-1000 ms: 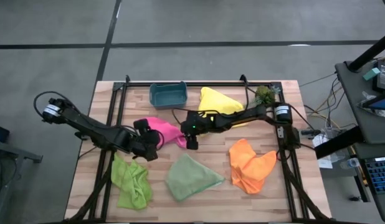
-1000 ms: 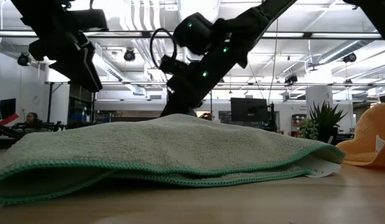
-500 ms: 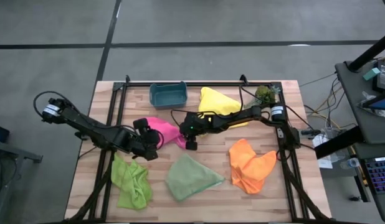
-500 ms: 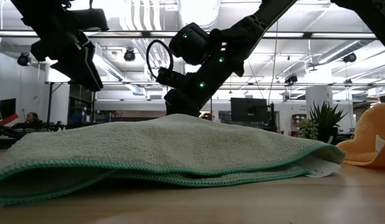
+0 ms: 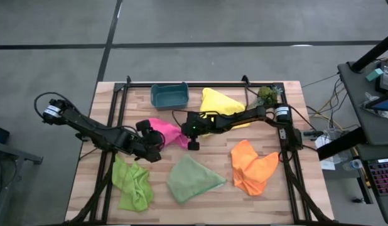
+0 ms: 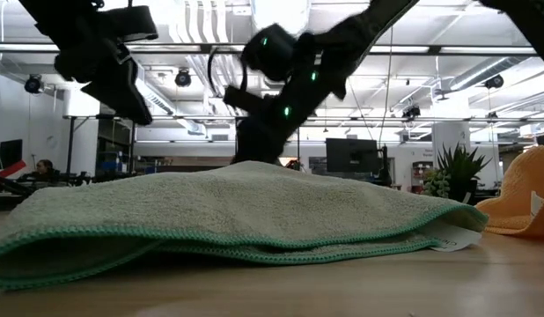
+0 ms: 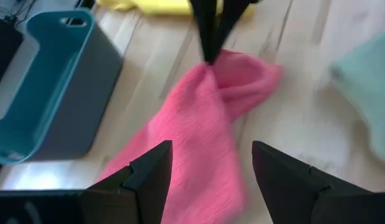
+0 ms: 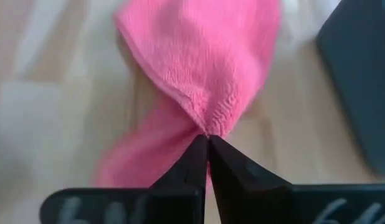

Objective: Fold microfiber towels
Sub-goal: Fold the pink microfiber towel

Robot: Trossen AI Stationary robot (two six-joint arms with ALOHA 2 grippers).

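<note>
The right tool (image 8: 207,144) is fully closed and pinches a fold of the pink towel (image 8: 199,56), which lies on the counter (image 5: 288,194) directly under its tips. The left tool (image 7: 208,163) is partly open and holds nothing; the same towel stretches out just in front of it, between its fingers (image 7: 149,171) and the right tool.

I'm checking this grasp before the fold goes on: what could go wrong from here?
The right gripper is shut on only a small pinch of the pink towel, so the cloth may slip out when lifted. The open left gripper hovers over the same towel; the arms could collide. The teal bin sits close and might get nudged.
</note>
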